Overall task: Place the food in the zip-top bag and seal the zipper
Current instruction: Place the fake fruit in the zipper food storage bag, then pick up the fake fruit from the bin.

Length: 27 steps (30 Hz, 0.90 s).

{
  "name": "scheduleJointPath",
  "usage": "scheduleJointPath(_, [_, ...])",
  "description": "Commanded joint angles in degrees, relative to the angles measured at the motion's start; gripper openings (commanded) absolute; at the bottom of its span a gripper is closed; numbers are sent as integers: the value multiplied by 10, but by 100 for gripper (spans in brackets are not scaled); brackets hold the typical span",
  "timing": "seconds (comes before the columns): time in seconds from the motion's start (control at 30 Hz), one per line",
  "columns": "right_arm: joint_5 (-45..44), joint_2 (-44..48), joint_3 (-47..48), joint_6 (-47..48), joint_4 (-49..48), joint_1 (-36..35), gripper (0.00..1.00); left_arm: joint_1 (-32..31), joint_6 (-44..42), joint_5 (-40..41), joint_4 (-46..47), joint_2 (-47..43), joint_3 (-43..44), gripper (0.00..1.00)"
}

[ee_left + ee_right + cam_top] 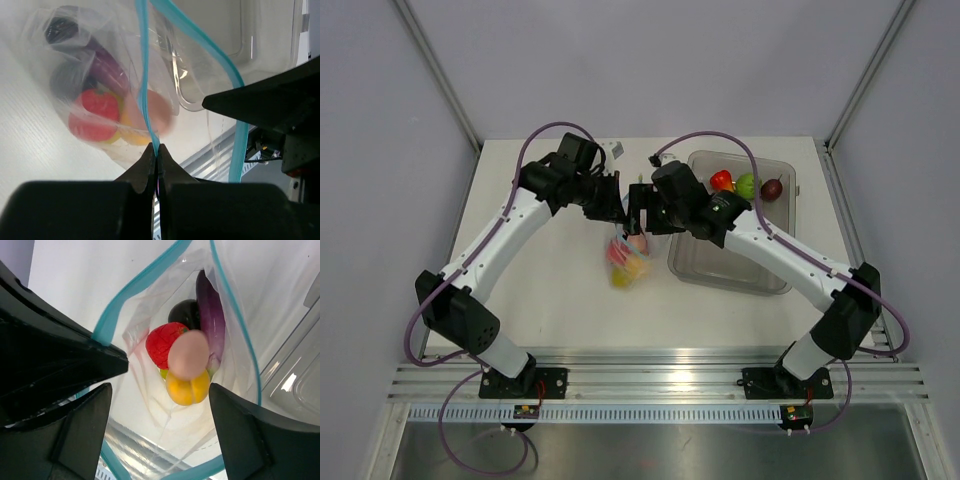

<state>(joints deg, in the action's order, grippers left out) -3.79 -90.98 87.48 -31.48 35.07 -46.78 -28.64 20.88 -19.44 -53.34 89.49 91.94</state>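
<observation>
**Left gripper pinches the bag's mouth beside the bin while the right gripper is spread over it**

From the top view, the clear crinkly zip-top bag (628, 262) is just left of the grey translucent rectangular bin (720, 262). A red toy piece (722, 180), a green toy piece (747, 185) and a dark purple toy piece (772, 189) lie at the bin's far end, which neither wrist camera catches. The left wrist view shows the left gripper (156, 150) clamped tight on the light-blue zipper strip (144, 75). In the right wrist view, the right gripper (160, 389) has its fingers wide apart and holds nothing. It looks down the open mouth at a red berry (162, 342), a yellow pepper (186, 387), a long purple eggplant (212, 320) and a pink egg-shaped piece (188, 355) uppermost.
</observation>
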Motion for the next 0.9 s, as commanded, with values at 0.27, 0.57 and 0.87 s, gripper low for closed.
scheduleJointPath(0.27, [-133, 91, -9, 14, 15, 64, 75, 2, -25, 15, -10, 1, 59, 0])
scheduleJointPath(0.57, [-170, 102, -120, 85, -75, 272, 79, 2, -46, 132, -57, 52, 161, 0])
scheduleJointPath(0.87, [-122, -84, -36, 183, -111, 347, 85, -1, -53, 179, -83, 110, 242, 0])
